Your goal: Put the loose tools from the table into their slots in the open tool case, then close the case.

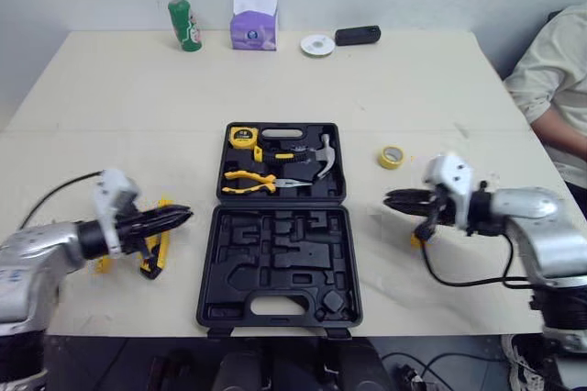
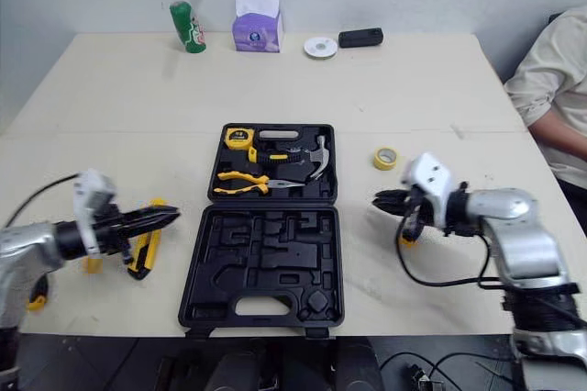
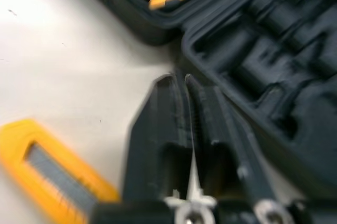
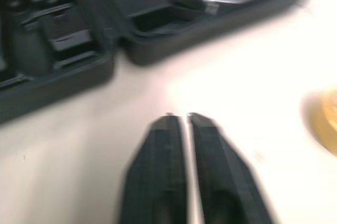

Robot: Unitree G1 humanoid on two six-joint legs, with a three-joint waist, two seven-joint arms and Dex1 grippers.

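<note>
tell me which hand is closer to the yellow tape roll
Right. The right hand is just robot-side of the yellow tape roll; the left hand is across the tool case.

Reaches in from 8 o'clock with the left arm (image 1: 41, 253), forearm low and near level, and aims the left gripper (image 1: 186, 216) toward 3 o'clock with its fingers (image 3: 163, 129) pressed together. Mirrors this from 4 o'clock with the right arm (image 1: 537, 212), elbow bent, and aims the right gripper (image 1: 390, 198) toward 9 o'clock, fingers (image 4: 163, 155) likewise pressed side by side.
</note>
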